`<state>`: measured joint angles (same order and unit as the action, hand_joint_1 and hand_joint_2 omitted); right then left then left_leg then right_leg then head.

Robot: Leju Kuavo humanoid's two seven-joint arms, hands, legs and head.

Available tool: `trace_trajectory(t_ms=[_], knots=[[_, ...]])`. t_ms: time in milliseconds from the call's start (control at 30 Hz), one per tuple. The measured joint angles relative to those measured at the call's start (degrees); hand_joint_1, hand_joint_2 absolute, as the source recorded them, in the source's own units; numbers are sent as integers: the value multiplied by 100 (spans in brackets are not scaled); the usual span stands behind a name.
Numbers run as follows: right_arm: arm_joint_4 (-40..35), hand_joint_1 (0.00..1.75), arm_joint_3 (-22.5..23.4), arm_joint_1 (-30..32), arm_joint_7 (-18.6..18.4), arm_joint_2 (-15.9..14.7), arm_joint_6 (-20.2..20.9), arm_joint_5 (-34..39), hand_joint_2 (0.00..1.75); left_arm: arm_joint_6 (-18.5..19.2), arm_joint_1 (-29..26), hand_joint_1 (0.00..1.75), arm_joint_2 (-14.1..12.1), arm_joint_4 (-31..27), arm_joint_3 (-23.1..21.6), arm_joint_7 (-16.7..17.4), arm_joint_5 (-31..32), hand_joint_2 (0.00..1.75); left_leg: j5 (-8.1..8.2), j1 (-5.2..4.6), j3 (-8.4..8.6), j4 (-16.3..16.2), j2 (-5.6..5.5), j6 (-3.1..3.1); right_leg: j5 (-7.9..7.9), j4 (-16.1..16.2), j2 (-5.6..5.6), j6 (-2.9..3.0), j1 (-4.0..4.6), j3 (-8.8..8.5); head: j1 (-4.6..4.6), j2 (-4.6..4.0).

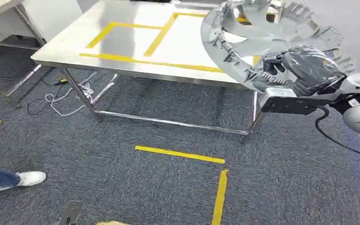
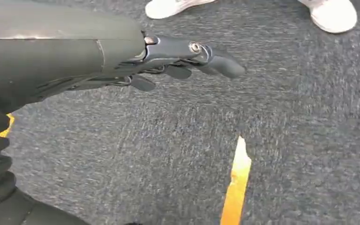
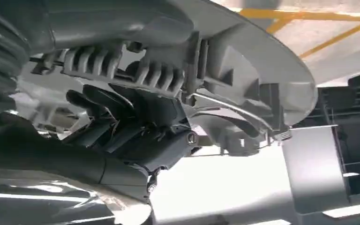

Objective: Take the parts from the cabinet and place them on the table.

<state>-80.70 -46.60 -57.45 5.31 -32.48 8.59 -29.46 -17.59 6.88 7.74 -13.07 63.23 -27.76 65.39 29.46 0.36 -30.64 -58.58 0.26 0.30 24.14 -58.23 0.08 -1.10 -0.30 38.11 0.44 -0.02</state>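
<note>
A large round grey plastic part (image 1: 262,40) with ribs and notched edges hangs above the right end of the steel table (image 1: 122,51). My right hand (image 1: 290,70) grips its near rim from above. In the right wrist view the dark fingers (image 3: 122,122) curl into the ribbed upper face of the part (image 3: 243,70). My left hand (image 2: 183,61) hangs over the grey carpet with its fingers close together and slightly curled, holding nothing.
Yellow tape (image 1: 145,42) marks boxes on the tabletop. More yellow tape lines (image 1: 180,153) lie on the carpet before the table. A person's white shoe (image 1: 30,178) stands at the lower left. Cables (image 1: 65,96) trail under the table's left end.
</note>
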Motion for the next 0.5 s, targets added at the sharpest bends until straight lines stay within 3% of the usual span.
trace_trajectory(t_ms=[67, 100, 133, 200, 233, 267, 300, 333, 367, 400, 433, 467, 500], knots=[[-24, 175, 11, 10, 0, 2, -2, -16, 175, 0, 8, 0, 2, 0, -4, 4, 0, 175, 50, 8, 2, -137, -7, -37, 68, 24, 1, 65, -25, -154, -20, 0], [-31, 175, 11, 2, -9, 4, 2, -27, 175, 0, 22, 0, 11, 0, -11, 4, 2, 175, 81, 11, -137, -465, -8, -51, 129, 22, -2, 105, -20, -237, -33, 0], [-31, 175, 7, 3, -7, 11, 4, -33, 175, 0, 25, 0, 17, 0, -24, 4, 11, 175, 183, 11, -369, -871, -9, -69, 176, 22, -6, 128, -11, -293, -33, 0], [-31, 175, -26, 11, 6, 48, 9, -55, 175, 0, 5, 0, 17, 0, -33, 15, 11, 175, 555, 9, -895, -1644, -9, -63, 281, 22, 7, 168, 20, -407, -40, 0], [-31, 175, -35, 18, 9, 81, 11, -62, 175, 0, -3, 0, 17, 0, -35, 18, 11, 175, 651, 6, -1069, -1780, -9, -44, 334, 21, 32, 177, 35, -481, -38, 0], [-31, 175, -44, 22, 9, 118, 11, -77, 175, 0, -3, 0, 17, 0, -35, 18, 11, 175, 620, -3, -1126, -1688, -11, -17, 394, 21, 48, 177, 51, -570, -42, 0], [-31, 175, -59, 20, 11, 147, 11, -90, 175, 0, 1, 0, 17, 0, -37, 20, 11, 175, 452, -19, -1098, -1424, -11, 14, 450, 18, 55, 178, 62, -672, -38, 0], [-31, 175, -77, 20, 13, 177, 13, -99, 175, -2, 5, 0, 17, 0, -39, 33, 11, 175, 122, -39, -1017, -1004, -12, 50, 527, 18, 55, 175, 70, -784, -40, 0], [-28, 175, -94, 22, 15, 221, 11, -123, 175, -5, 3, 0, 15, 0, -39, 44, 11, 175, -382, -69, -945, -533, -14, 94, 607, 25, 52, 168, 72, -867, -33, 0], [-9, 175, -120, 25, 13, 243, 17, -142, 175, -7, -11, 0, 11, 0, -39, 46, 11, 175, -889, -107, -986, -149, -17, 142, 667, 11, 60, 159, 81, -859, -33, 0], [4, 175, -156, 35, 9, 295, 24, -160, 175, -7, 5, 0, 7, 0, -42, 61, 13, 175, -784, -119, -983, -50, -26, 158, 711, -4, 89, 124, 94, -892, -40, 2], [9, 175, -181, 44, 20, 312, 26, -173, 175, -11, 8, 0, 11, 0, -41, 85, 15, 175, -783, -135, -975, -85, -20, 129, 756, 8, 104, 91, 94, -853, -22, 0], [13, 175, -175, 51, 22, 317, 24, -173, 175, -13, 6, 0, 9, 0, -44, 85, 15, 175, -774, -165, -990, -80, -29, 142, 780, 29, 98, 53, 60, -842, -33, 2]])
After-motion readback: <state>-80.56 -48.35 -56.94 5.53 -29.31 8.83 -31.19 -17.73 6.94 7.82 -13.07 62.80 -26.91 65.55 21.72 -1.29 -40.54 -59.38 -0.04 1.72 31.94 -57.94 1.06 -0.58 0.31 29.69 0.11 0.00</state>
